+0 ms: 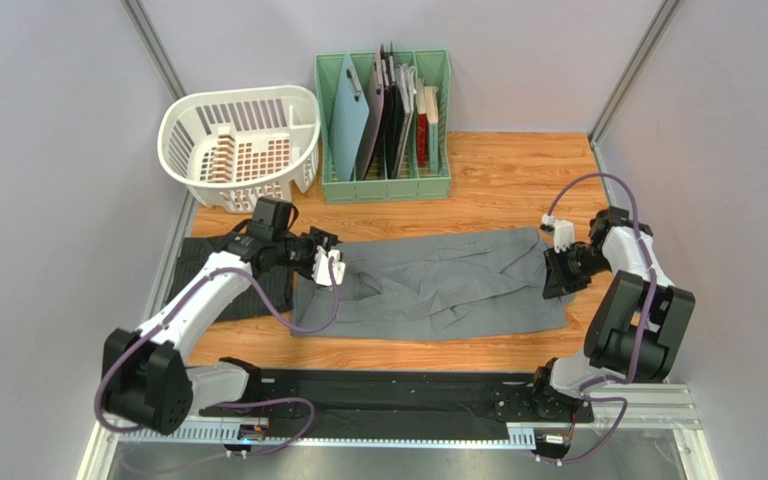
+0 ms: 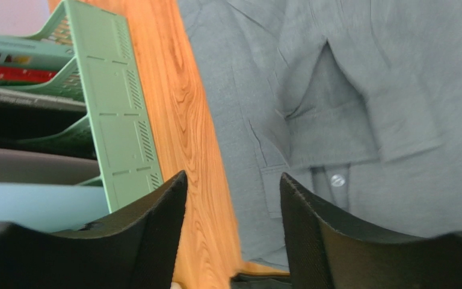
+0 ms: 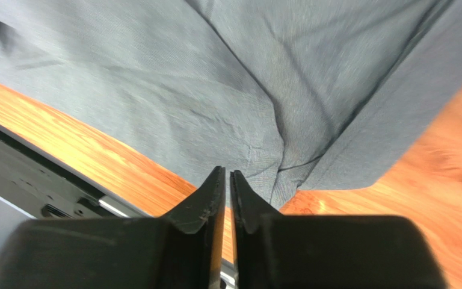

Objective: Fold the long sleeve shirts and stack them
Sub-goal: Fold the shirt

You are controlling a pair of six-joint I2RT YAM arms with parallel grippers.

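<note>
Overall: I see a wood-grain table (image 1: 518, 180) closed in by plain pale lilac walls on the left, far and right sides.
Near edge: a black strip and a metal rail carry both arm bases.
Far left: a white slatted basket (image 1: 243, 140) stands in the corner, tipped toward me.
Far middle: a green file rack (image 1: 383, 185) holds upright folders and boards just right of the basket.
Grey shirt (image 1: 438, 285): it lies spread and rumpled across the middle of the table, its long side running left to right, near the rack but apart from it. My left wrist view shows a button (image 2: 337, 180) and a folded cuff.
Dark shirt (image 1: 190, 262): it lies flat at the left edge of the table, partly under my left arm, its right side touching or slipped under the grey one. I cannot tell which.
Left gripper (image 1: 330, 262): the fingers stand apart, holding nothing, above the left end of the grey shirt.
Right gripper (image 1: 558, 275): the fingers (image 3: 212, 192) are nearly together just above the shirt's right edge, holding nothing.
</note>
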